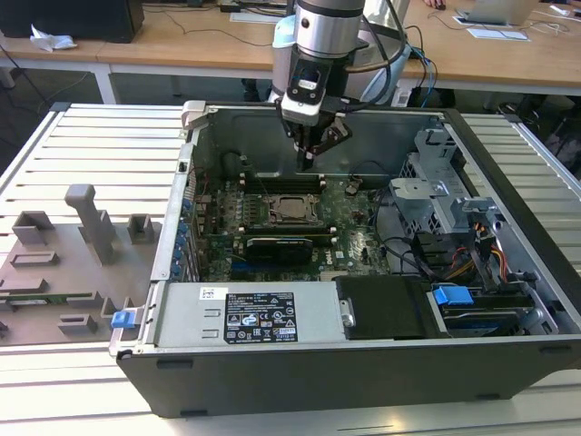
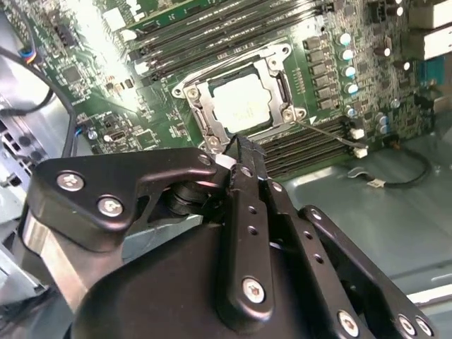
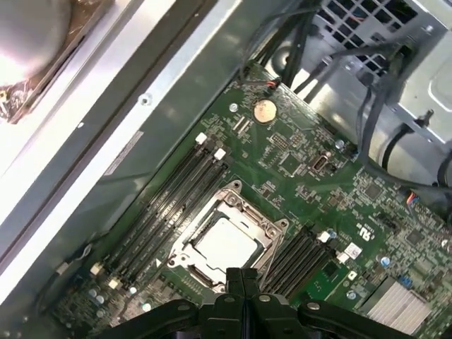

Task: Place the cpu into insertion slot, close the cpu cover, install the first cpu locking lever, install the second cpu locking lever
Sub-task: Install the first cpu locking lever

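The cpu [image 2: 244,104] lies flat in the insertion slot [image 2: 281,86] on the green board, its silver top showing. The cpu cover [image 2: 277,65], a silver frame, lies down around the chip. A thin metal lever rod [image 2: 328,133] runs out from one corner of the socket. My gripper [image 2: 236,147] is shut with nothing held, and its tips hang just off the socket's edge. In the exterior view the gripper [image 1: 309,162] hovers above the board, a little behind the cpu [image 1: 290,209]. In the first wrist view the cpu [image 3: 224,244] sits just past my gripper [image 3: 236,274].
Long black memory slots [image 3: 169,205] flank the socket on both sides. A black graphics card [image 1: 277,245] lies in front of it. A drive cage [image 1: 436,195] and cables [image 1: 458,259] fill the case's right side in the exterior view. Grey fixtures [image 1: 86,218] stand on the table at that view's left.
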Available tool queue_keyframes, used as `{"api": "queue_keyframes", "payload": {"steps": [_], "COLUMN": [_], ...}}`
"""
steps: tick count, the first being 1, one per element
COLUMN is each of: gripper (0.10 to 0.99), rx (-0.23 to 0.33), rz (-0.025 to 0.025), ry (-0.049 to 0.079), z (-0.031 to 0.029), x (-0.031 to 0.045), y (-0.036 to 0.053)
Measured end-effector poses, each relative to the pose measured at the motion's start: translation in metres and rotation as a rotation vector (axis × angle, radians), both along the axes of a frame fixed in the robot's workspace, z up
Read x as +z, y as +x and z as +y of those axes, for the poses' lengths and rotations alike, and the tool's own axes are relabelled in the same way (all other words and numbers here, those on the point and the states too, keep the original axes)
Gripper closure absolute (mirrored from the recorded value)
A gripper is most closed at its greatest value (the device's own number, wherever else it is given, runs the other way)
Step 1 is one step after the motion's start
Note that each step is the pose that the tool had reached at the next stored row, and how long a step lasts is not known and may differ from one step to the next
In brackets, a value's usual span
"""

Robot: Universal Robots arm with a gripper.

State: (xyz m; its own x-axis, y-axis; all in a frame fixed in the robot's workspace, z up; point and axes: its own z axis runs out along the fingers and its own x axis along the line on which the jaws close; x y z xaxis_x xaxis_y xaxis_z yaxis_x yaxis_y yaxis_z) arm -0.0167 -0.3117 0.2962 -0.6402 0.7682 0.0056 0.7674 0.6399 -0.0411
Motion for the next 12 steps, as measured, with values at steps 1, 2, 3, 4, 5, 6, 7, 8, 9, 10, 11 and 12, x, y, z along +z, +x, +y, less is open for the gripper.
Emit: {"api": "queue_keyframes", "payload": {"steps": [1,2,3,4,5,6,7,8,9,10,11,12], "gripper": [0.98,0.98,0.98,0.98,0.98,0.98,0.98,0.98,0.98,0.98,0.98,0.98], "rx": [0.02,0.035,0.046,0.074,0.097,0.113,0.126,0.158,0.177,0.193,0.211,0.23], "rz": [0.0,0.0,0.0,0.0,0.0,0.0,0.0,0.0,0.0,0.0,0.0,0.0], "ry": [0.0,0.0,0.0,0.0,0.0,0.0,0.0,0.0,0.0,0.0,0.0,0.0], "z": [0.0,0.0,0.0,0.0,0.0,0.0,0.0,0.0,0.0,0.0,0.0,0.0], "x": [0.0,0.0,0.0,0.0,0.0,0.0,0.0,0.0,0.0,0.0,0.0,0.0], "y": [0.0,0.0,0.0,0.0,0.0,0.0,0.0,0.0,0.0,0.0,0.0,0.0]}}
